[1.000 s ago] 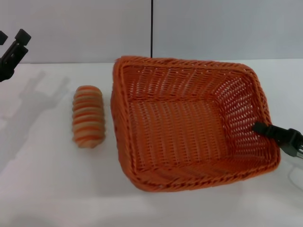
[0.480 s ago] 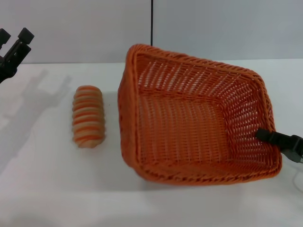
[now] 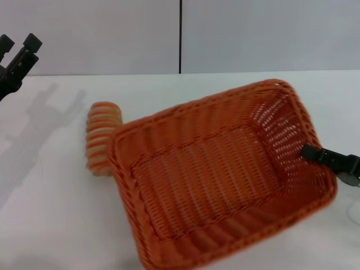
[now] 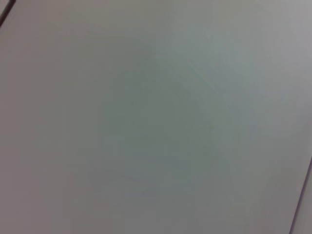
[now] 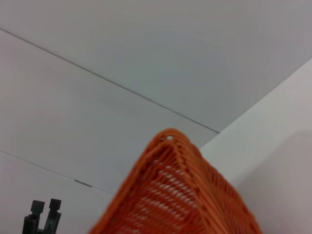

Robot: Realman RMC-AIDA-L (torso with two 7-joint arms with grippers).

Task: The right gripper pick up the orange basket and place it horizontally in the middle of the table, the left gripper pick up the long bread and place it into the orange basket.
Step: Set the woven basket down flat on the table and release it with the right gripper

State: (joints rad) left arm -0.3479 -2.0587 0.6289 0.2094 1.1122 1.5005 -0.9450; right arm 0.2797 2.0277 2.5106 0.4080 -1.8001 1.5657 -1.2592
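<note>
The orange basket (image 3: 214,180) hangs tilted and turned at an angle over the white table (image 3: 50,214), its near left corner low and toward me. My right gripper (image 3: 315,154) is shut on the basket's right rim, with one dark finger inside the wall. The right wrist view shows one basket corner (image 5: 180,195) close up. The long bread (image 3: 101,126) lies on the table at the left, its right side hidden behind the basket's corner. My left gripper (image 3: 18,44) is raised at the far left, open and holding nothing; it also shows far off (image 5: 45,207).
A grey-white wall with a dark vertical seam (image 3: 180,36) stands behind the table. Bare tabletop lies left of and in front of the bread. The left wrist view shows only plain grey wall.
The basket has swung round and tipped, its left end coming forward and left until it covers part of the bread. The right gripper barely shifted. The left arm and the bread stayed put.
</note>
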